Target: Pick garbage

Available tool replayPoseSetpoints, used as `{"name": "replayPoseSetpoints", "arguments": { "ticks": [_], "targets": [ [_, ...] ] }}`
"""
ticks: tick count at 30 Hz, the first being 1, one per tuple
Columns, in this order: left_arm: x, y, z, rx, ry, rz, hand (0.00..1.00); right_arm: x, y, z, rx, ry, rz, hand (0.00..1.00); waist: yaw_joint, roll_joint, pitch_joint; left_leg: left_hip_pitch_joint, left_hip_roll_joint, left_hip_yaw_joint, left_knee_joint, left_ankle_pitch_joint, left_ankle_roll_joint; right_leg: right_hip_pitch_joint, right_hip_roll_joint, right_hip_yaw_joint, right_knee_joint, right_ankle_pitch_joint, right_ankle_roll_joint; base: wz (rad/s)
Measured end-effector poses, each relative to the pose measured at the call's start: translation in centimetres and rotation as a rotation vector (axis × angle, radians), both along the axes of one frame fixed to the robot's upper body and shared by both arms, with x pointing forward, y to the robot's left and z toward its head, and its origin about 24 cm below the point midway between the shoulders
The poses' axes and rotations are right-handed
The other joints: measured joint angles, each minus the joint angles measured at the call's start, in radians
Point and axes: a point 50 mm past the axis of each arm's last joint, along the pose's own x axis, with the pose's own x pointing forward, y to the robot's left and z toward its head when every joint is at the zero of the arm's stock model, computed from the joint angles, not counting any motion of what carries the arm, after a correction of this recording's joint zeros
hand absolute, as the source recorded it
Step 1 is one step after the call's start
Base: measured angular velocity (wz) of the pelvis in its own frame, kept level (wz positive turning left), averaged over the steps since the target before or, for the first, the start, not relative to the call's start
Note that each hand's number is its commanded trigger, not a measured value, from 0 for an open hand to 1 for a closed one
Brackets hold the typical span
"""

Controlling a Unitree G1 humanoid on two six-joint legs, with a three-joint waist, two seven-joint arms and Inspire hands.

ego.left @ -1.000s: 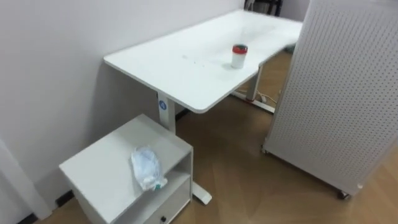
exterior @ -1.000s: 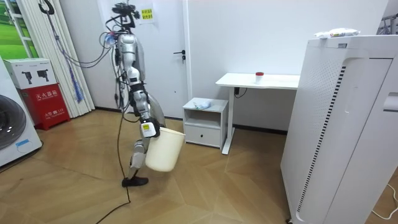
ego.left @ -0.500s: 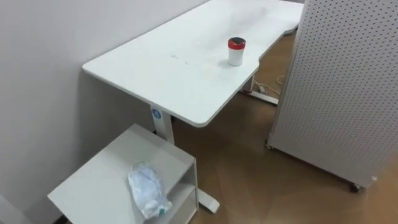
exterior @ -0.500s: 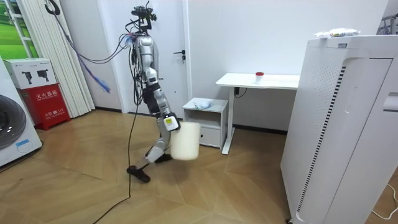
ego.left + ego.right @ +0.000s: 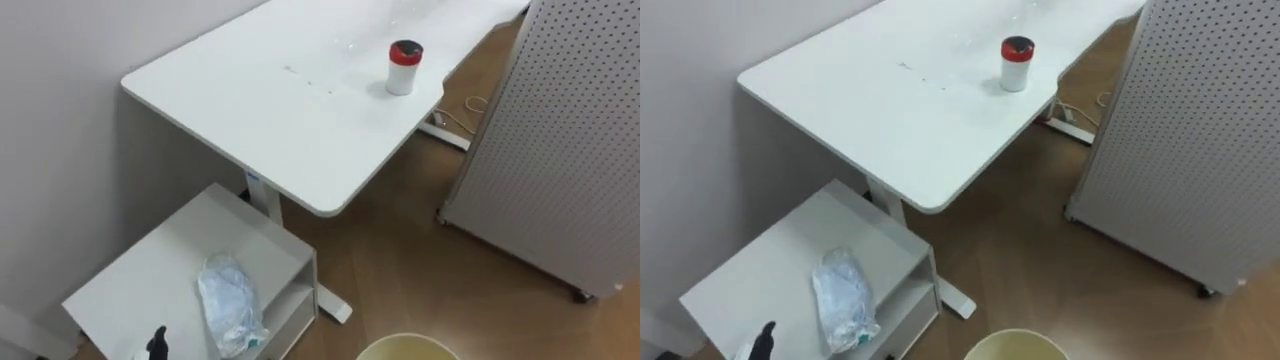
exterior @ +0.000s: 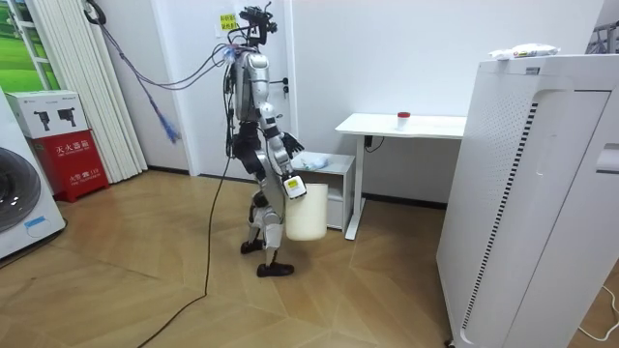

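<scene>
— Garbage first: how many pieces, and where?
— One. A crumpled clear plastic bag lies on top of the low white cabinet, toward its front edge, above the open shelf. Neither hand touches it.
— And the hands?
— Two, doing different things. The right hand grips the rim of a single cream bucket, which hangs clear of the floor at the robot's side. From the head, just an arc of its rim shows at the bottom edge. Of the left hand a dark tip pokes up at the lower left, over the cabinet top and just beside the bag. That hand is open.
— Where does the robot stand?
— Upright on the wooden floor, close in front of the cabinet, facing it and the wall.
— Anything else nearby?
— One white desk right beside the cabinet, higher than it, one leg standing by the cabinet's side. On the desk, one white cup with a red lid, upright near the front edge. One white perforated panel stands to the right, apart from the desk.
</scene>
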Motion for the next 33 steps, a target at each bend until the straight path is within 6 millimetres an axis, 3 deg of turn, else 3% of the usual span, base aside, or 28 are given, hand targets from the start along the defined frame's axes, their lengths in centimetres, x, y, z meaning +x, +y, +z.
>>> {"name": "replayPoseSetpoints", "arguments": {
  "ticks": [3, 6, 15, 19, 25, 33],
  "targets": [
    [1.9, -0.3, 1.1, 0.019, -0.055, -0.002, 0.00, 1.3, 0.5, 0.4, -0.017, -0.030, 0.066, 1.00, -0.009, -0.016, 0.0205, -0.042, 0.007, 0.003, 0.006, 0.003, -0.005, -0.039, 0.002, -0.010, 0.002, 0.002, -0.008, 0.06],
    [2.5, -0.8, 1.4, 0.042, -0.077, -0.026, 0.00, 2.4, 1.0, 0.8, -0.023, -0.073, 0.106, 1.00, -0.031, -0.015, 0.0326, -0.087, 0.007, 0.004, 0.020, 0.003, -0.004, -0.083, 0.000, -0.010, 0.013, 0.004, -0.011, -0.02],
    [4.4, -1.5, 2.7, 0.052, -0.141, -0.030, 0.00, 4.8, 2.1, 1.8, -0.035, -0.142, 0.153, 1.00, -0.065, -0.014, 0.0437, -0.199, 0.010, 0.013, 0.066, 0.003, -0.004, -0.207, -0.017, -0.017, 0.070, 0.004, -0.022, -0.03],
    [6.2, -1.5, 4.2, 0.067, -0.200, -0.015, 0.00, 6.3, 2.4, 2.6, -0.046, -0.194, 0.160, 1.00, -0.084, 0.000, 0.0560, -0.274, 0.012, 0.005, 0.107, 0.002, -0.004, -0.266, -0.019, -0.037, 0.092, 0.010, -0.033, 0.06],
    [7.2, -1.4, 5.4, 0.168, -0.259, -0.045, 0.00, 7.1, 2.8, 3.1, -0.054, -0.234, 0.169, 1.00, -0.091, 0.007, 0.0606, -0.327, 0.014, 0.003, 0.127, 0.001, -0.002, -0.320, -0.023, -0.036, 0.123, 0.010, -0.037, 0.02],
    [7.2, -1.5, 5.5, 0.302, -0.266, -0.099, 0.00, 7.3, 3.1, 3.3, -0.044, -0.249, 0.166, 1.00, -0.105, 0.017, 0.0667, -0.374, 0.018, 0.002, 0.160, -0.001, -0.001, -0.356, -0.024, -0.036, 0.141, 0.011, -0.041, 0.00]
  ]
}}
